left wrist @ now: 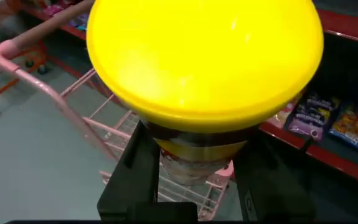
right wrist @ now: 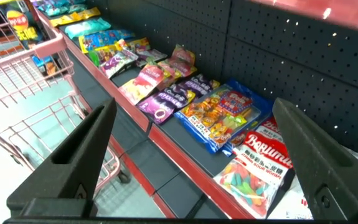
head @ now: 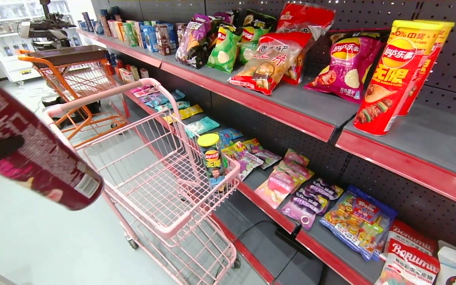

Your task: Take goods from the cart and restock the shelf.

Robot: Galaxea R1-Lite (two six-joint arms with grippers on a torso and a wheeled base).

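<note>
Maroon chip can — pinched between the left gripper's fingers; right gripper spread.

Left gripper: black fingers pressed against opposite sides of a yellow-lidded canister. Held raised at the robot's left, with the canister tilted.
Right gripper: black fingers spread wide apart, empty, pointing forward and down.
</note>
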